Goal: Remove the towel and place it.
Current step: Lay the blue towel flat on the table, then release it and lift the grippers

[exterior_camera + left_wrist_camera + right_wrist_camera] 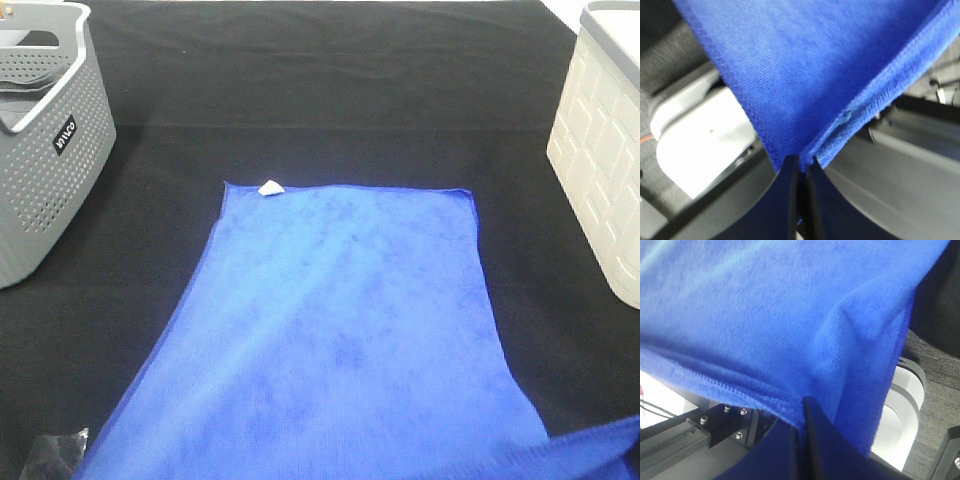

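Two tools, each pinched shut on the towel (340, 340). At the left of my overhead view, a grey perforated basket (45, 150) stands on the black-covered tabletop (330, 90), apart from the towel. My left tool (801, 165) has its jaws pressed together on a stitched corner of the blue fabric. The towel lies spread across the middle of the tabletop. Its far edge is flat, with a small white tag (271, 187) near the far left corner, and its near end runs out of frame. My right tool (800, 415) is clamped on the hem. At the far right stands a cream bin (605, 150).
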Motion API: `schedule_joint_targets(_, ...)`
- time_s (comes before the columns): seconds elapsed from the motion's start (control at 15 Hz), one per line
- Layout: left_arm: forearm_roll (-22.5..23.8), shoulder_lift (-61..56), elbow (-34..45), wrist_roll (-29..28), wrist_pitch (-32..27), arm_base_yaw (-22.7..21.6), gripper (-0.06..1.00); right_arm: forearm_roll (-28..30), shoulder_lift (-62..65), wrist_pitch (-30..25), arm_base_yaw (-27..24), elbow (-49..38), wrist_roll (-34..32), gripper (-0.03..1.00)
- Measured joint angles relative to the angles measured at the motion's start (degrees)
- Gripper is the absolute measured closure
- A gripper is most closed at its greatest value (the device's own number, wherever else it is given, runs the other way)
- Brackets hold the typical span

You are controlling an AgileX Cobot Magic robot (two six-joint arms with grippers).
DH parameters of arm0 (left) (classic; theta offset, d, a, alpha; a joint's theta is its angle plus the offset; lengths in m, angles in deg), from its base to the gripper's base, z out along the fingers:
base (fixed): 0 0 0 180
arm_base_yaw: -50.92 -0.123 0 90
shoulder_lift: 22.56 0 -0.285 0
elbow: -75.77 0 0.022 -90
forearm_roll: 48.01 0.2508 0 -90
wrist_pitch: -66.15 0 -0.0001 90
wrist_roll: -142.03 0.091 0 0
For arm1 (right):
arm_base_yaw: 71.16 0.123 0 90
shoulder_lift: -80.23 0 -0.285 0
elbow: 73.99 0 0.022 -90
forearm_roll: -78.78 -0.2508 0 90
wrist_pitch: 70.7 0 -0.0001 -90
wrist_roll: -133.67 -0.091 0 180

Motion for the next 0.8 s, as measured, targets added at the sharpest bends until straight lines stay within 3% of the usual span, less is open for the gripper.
schedule_joint_targets(0.2, -0.2, 0.0, 0.1, -2.2, 0.3, 7.6, 0.94, 0.1, 3.4, -0.2, 0.0, -2.2, -1.1, 0.97)
schedule_joint_targets(0.47, 0.3, 1.5, 0.1, -2.3, 2.3, 7.8, 0.94, 3.2, 1.9, -0.2, 0.0, -2.6, -1.1, 0.97)
schedule_joint_targets(0.8, 0.6, 14.2, 0.1, -2.0, 9.1, 8.0, 0.94, 6.1, -2.5, -0.1, 0.0, -2.6, -0.9, 0.97)
